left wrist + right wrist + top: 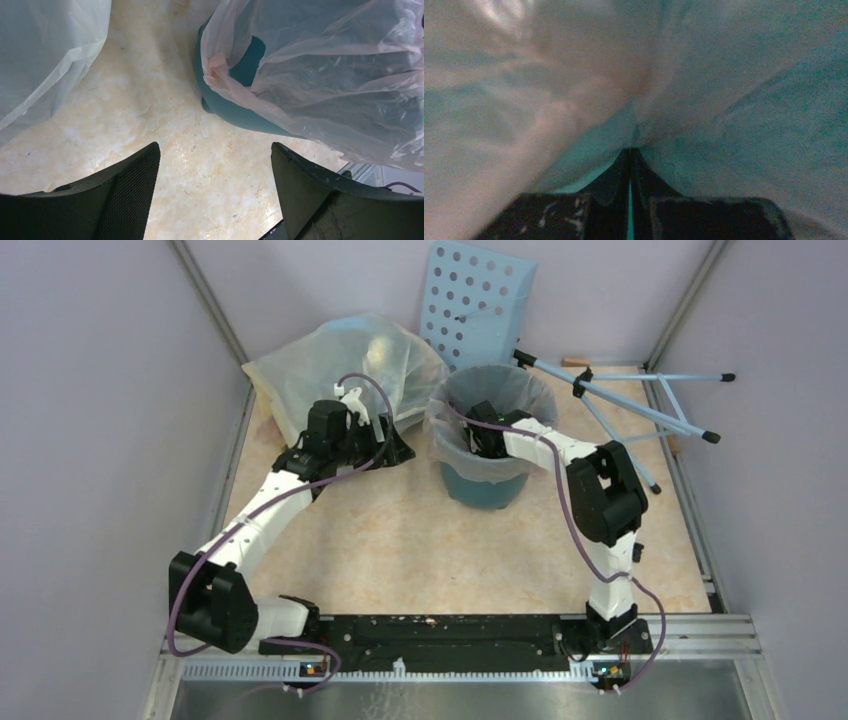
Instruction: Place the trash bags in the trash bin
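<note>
The teal trash bin (487, 488) stands upright at the middle back of the table. The pale-pink trash bag (445, 410) is draped inside it and over its rim. My right gripper (480, 435) reaches down into the bin. In the right wrist view it (631, 151) is shut, and the bag (574, 75) puckers at its tips. My left gripper (395, 445) is open and empty, just left of the bin. The left wrist view shows its gap (215, 146) over bare table, with the bin (235, 107) and the bag (325, 75) ahead.
A large bulging yellowish-clear sack (330, 360) lies at the back left, right behind my left gripper; it also shows in the left wrist view (45, 50). A light-blue panel with holes (478, 300) leans behind the bin. A folding stand (640, 405) lies at the back right.
</note>
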{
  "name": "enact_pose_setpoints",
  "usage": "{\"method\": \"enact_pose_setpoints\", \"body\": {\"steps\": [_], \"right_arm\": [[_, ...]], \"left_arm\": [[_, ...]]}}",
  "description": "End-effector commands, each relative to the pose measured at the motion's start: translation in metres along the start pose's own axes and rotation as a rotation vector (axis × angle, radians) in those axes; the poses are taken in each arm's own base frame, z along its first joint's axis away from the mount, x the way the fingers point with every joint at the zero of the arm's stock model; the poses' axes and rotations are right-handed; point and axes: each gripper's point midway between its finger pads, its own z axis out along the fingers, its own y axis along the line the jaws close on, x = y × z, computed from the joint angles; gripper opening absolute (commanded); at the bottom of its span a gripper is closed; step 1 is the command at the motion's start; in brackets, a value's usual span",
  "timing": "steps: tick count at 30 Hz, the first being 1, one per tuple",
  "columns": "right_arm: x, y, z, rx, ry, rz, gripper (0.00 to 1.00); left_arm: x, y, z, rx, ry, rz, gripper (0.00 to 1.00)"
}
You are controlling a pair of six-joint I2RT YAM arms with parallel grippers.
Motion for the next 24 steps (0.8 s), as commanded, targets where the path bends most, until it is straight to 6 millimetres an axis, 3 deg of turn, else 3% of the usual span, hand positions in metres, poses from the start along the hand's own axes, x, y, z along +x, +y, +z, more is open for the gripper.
{"method": "enact_pose_setpoints", "body": {"steps": [1, 5, 11, 16, 24], "right_arm": [[0.028, 0.009, 0.02, -0.049, 0.112, 0.022, 0.0], [0.041, 0.01, 0.029, -0.061, 0.16, 0.033, 0.0], [0.04, 0.012, 0.031, -0.071, 0.17, 0.035, 0.0], [0.03, 0.013, 0.017, -0.068, 0.135, 0.023, 0.0], [0.043, 0.04, -0.01, -0.145, 0.162, -0.018, 0.0]], "left_arm": [[-0.023, -0.014, -0.005, 0.051, -0.067, 0.044, 0.86], [-0.021, -0.014, -0.005, 0.06, -0.057, 0.031, 0.86], [-0.019, -0.016, -0.004, 0.073, -0.047, 0.021, 0.86], [-0.021, -0.017, -0.007, 0.076, -0.054, 0.018, 0.86], [-0.039, -0.015, -0.012, 0.072, -0.079, -0.011, 0.86]]}}
